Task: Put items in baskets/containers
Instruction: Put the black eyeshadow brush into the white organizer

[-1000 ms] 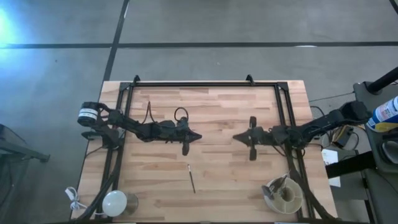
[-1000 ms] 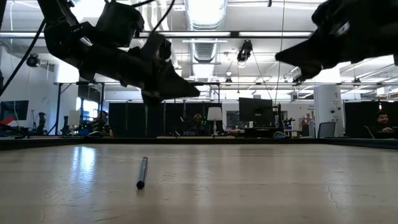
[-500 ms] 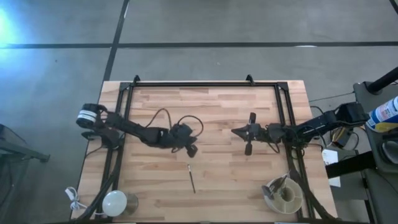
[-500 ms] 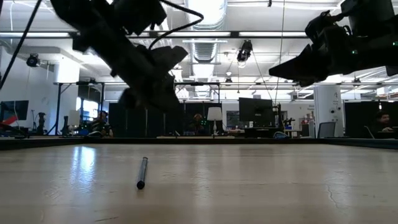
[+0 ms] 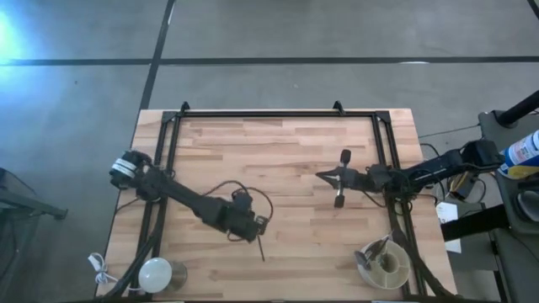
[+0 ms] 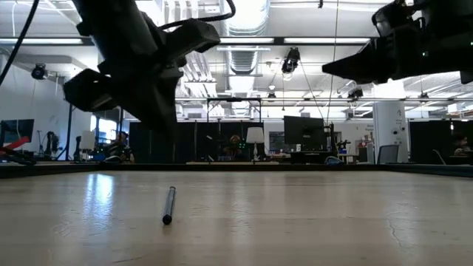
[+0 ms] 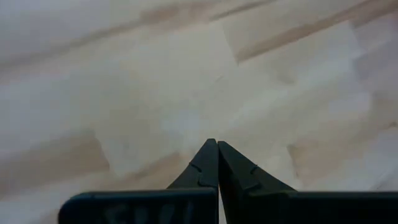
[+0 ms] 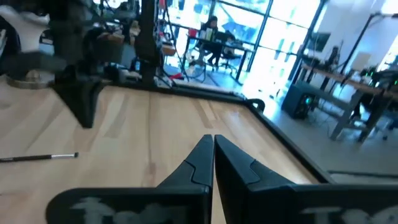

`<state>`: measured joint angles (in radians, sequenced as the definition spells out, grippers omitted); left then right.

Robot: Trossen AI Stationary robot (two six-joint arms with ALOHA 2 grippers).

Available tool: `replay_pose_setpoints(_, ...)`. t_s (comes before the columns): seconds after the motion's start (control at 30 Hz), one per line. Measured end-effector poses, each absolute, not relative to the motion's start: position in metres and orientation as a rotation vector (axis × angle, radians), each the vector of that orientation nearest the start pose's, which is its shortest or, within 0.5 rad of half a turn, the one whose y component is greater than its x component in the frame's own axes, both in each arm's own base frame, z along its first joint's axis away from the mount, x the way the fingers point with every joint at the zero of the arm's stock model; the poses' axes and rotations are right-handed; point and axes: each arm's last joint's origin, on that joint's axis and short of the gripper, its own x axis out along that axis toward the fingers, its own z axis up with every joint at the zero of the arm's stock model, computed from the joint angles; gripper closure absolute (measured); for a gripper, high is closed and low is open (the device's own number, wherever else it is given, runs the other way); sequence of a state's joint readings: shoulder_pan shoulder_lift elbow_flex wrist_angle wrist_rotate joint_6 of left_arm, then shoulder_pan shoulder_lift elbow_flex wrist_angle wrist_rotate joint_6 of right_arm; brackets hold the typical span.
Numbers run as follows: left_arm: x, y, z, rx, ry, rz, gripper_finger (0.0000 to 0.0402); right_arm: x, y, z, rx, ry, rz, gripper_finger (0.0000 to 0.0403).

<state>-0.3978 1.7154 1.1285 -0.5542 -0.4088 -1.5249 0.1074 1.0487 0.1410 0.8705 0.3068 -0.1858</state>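
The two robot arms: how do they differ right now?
The left gripper reaches down toward the table's near edge, right beside the lone brush; the right gripper hangs mid-table, away from it. The left arm stretches diagonally, the right nearly straight across. Both grippers are shut and empty.

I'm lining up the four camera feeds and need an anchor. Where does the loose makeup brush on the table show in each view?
High view: brush lies near the table's front edge, left of centre, just beside the left hand.
Low view: brush lies on the wood, lower left.
Left wrist view: not in it.
Right wrist view: brush at the left edge.
Shared landmark: the left arm above the brush.
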Motion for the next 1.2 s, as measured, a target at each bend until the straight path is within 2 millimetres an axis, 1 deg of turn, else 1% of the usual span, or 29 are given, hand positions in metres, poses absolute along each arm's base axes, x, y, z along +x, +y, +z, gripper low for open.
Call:
replay_pose_setpoints(0.13, 0.326, -0.134, 0.187, -0.988, 0.809, 0.857, 0.0392, 0.179, 0.011, 0.178, -0.218, 0.023, -0.172, 0.0394)
replay_pose_setpoints(0.27, 0.347, -0.145, 0.179, -1.063, 0.83, 0.908, 0.0351, 0.177, 0.012, 0.179, -0.228, 0.025, -0.131, 0.0394)
replay_pose_setpoints(0.37, 0.358, -0.151, 0.174, -1.091, 0.853, 0.945, 0.0316, 0.177, 0.012, 0.176, -0.232, 0.054, -0.121, 0.0394)
replay_pose_setpoints(0.5, 0.363, -0.153, 0.167, -1.062, 0.909, 1.039, 0.0283, 0.177, 0.012, 0.171, -0.225, 0.106, -0.114, 0.0394)
replay_pose_setpoints(0.6, 0.363, -0.153, 0.164, -1.031, 0.912, 1.109, 0.0273, 0.176, 0.012, 0.168, -0.209, 0.136, -0.111, 0.0394)
replay_pose_setpoints(0.77, 0.366, -0.151, 0.155, -0.997, 0.834, 1.155, 0.0273, 0.174, 0.012, 0.163, -0.208, 0.163, -0.102, 0.0394)
replay_pose_setpoints(0.87, 0.367, -0.15, 0.149, -0.996, 0.828, 1.16, 0.0283, 0.173, 0.013, 0.161, -0.207, 0.167, -0.078, 0.0394)
replay_pose_setpoints(0.97, 0.367, -0.15, 0.145, -0.987, 0.823, 1.168, 0.0304, 0.173, 0.013, 0.16, -0.21, 0.169, -0.07, 0.0394)
replay_pose_setpoints(1.2, 0.367, -0.152, 0.145, -0.996, 0.832, 1.165, 0.0369, 0.173, 0.013, 0.16, -0.24, 0.169, -0.05, 0.0394)
